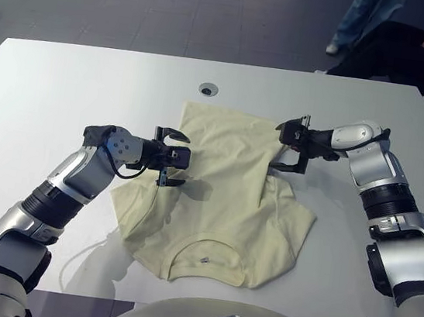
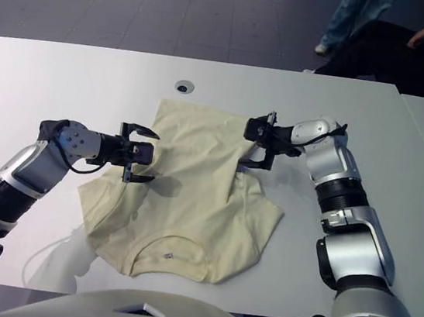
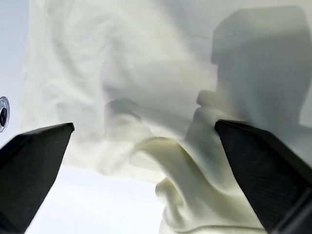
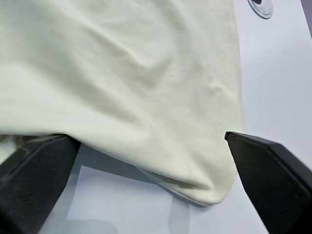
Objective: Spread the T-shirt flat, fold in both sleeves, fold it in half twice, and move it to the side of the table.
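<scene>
At a broad white table (image 1: 64,92), a pale yellow cotton T-shirt (image 1: 221,207) lies near the middle with its collar toward the robot and its hem toward the far edge. The cloth is rumpled along both sides and not yet flat. The robot's two arms flank the garment at mid-body. The left gripper (image 1: 180,160) hovers over the shirt's left edge with its black jaws wide apart, and the wrist camera shows a bunched ridge of fabric in the gap between them. The right gripper (image 1: 276,146) is at the right edge, its jaws also apart and straddling a soft fold of the cloth's border without clamping it. Beyond the hem sits a small round metal grommet (image 1: 208,89), and the thin shadow of the left arm's cable loops at the near-left of the tabletop. The work looks to be at the spreading stage, or just short of the first sleeve fold. The next move seems to call for each gripper to close on its edge and draw the fabric outward until the creases go, before any sleeve is turned in.
</scene>
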Controlling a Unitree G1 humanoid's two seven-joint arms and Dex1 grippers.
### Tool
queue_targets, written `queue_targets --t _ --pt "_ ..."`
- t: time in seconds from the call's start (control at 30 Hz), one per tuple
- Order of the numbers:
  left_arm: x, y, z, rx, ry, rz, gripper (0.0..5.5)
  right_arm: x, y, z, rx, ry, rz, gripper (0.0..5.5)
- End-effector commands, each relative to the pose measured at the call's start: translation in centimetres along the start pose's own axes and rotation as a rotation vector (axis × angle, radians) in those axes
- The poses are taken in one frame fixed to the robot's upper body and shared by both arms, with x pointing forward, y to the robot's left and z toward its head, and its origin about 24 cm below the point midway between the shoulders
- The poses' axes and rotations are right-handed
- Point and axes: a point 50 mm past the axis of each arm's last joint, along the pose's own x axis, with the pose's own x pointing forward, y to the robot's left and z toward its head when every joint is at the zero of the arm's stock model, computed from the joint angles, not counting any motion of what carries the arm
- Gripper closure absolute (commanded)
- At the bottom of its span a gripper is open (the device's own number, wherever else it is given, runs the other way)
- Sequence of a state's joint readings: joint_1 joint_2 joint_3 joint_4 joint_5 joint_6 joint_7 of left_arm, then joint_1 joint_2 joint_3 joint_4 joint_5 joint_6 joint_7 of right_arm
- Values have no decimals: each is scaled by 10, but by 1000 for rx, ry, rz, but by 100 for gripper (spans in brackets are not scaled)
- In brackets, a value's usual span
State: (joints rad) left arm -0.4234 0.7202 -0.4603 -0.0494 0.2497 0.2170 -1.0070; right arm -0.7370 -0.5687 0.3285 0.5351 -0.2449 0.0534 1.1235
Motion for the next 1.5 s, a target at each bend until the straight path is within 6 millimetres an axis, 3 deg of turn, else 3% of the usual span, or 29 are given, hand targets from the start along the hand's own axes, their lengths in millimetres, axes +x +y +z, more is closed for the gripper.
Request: queue_targets --t 0.03,0.33,0.67,0.87,0.97,1.13,1.23,1.37,1.5 --pt "12 -22 -14 -43 60 -108 10 11 7 5 -7 -13 23 11" --pt "11 -22 -15 -37 68 -109 10 24 21 -2 -22 31 87 11" --pt "11 -25 -17 -42 75 -110 10 -6 28 -34 -82 199 165 11" --pt "11 -26 -17 -45 74 -109 10 -23 28 -41 -102 260 201 11" --pt "11 -27 -18 -51 76 -105 10 -21 18 -34 -95 227 148 11" --pt "10 -25 -15 -55 62 -101 10 -21 -28 -16 -5 132 -187 11" --pt "6 -16 -10 -79 23 -76 10 -22 -45 -14 30 129 -310 11" --pt "-6 4 -1 -124 -40 -6 10 -14 -52 -17 63 141 -385 11" --pt "-22 28 -3 -144 -38 91 10 -6 -46 -17 69 126 -328 11"
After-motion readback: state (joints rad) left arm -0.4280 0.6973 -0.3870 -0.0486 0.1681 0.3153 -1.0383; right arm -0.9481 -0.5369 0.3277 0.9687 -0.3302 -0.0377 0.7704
